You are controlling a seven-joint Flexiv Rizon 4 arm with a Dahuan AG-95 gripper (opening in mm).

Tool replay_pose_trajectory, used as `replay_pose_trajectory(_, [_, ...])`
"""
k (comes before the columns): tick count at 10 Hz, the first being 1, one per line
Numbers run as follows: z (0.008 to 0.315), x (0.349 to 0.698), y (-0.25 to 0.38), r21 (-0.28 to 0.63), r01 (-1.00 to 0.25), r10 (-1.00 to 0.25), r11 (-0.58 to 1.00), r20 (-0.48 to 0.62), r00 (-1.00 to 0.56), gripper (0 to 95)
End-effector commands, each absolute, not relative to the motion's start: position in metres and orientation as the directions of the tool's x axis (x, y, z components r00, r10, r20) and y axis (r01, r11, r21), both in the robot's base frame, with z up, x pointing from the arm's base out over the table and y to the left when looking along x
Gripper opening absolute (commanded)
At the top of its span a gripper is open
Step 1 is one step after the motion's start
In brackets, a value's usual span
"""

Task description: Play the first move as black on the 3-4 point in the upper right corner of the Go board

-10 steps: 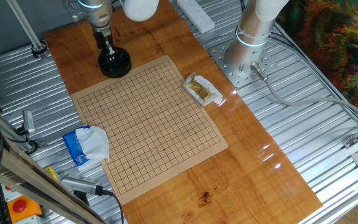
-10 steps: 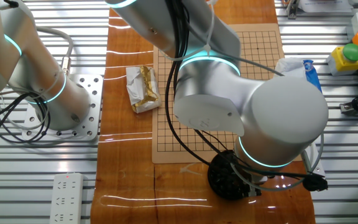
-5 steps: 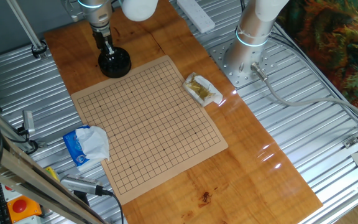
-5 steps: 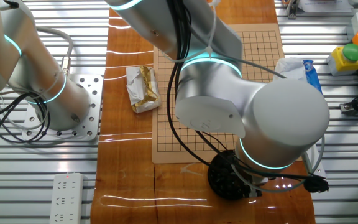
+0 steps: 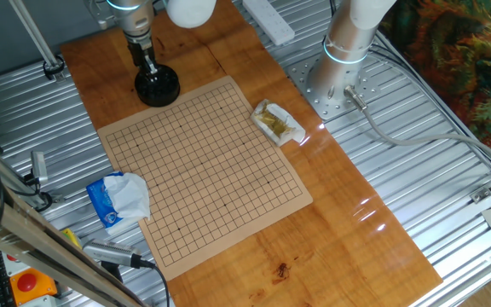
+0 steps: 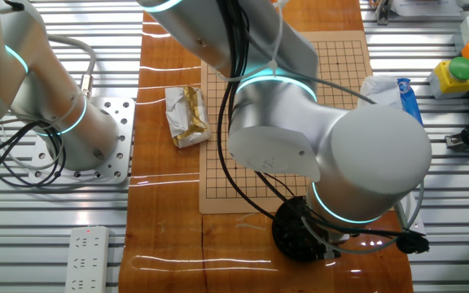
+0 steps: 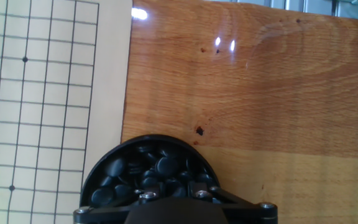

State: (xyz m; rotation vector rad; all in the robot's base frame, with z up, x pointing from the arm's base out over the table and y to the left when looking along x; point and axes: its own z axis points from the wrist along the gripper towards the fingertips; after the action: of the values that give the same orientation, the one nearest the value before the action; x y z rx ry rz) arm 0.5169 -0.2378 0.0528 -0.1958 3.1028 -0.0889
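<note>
No move since 0.5 s | jaws (image 5: 150, 71) above bowl (image 7: 148, 174) of black stones

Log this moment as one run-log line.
phase: picking stone | claw: above bowl of black stones, open or shut unclear | Go board: no stones on it | 3-4 point: not yet played

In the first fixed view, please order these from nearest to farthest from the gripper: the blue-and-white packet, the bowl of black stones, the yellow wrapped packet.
1. Bowl of black stones, directly under the gripper.
2. Yellow wrapped packet, beside the board's right edge.
3. Blue-and-white packet, beside the board's left edge.
</note>
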Motion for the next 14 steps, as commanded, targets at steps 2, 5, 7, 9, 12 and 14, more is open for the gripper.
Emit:
replay_pose_trajectory(2, [0.0523,0.5164,-0.2377,-0.061,-0.122,-0.124,0.991,-0.028,-0.992,19.0])
replay_pose_trajectory(5, [0.0521,0.5166,-0.2378,-0.062,-0.122,-0.124,0.991,-0.028,-0.992,0.0])
replay_pose_trajectory(7, [0.0521,0.5166,-0.2379,-0.063,-0.123,-0.125,0.990,-0.028,-0.992,0.0])
replay_pose_trajectory(9, [0.0521,0.5166,-0.2379,-0.063,-0.126,-0.128,0.990,-0.027,-0.991,0.0])
replay_pose_trajectory(12, [0.0524,0.5166,-0.2376,-0.063,-0.130,-0.132,0.989,-0.026,-0.991,0.0])
replay_pose_trajectory(14, [0.0562,0.5162,-0.2345,-0.063,-0.127,-0.129,0.990,-0.024,-0.991,0.0])
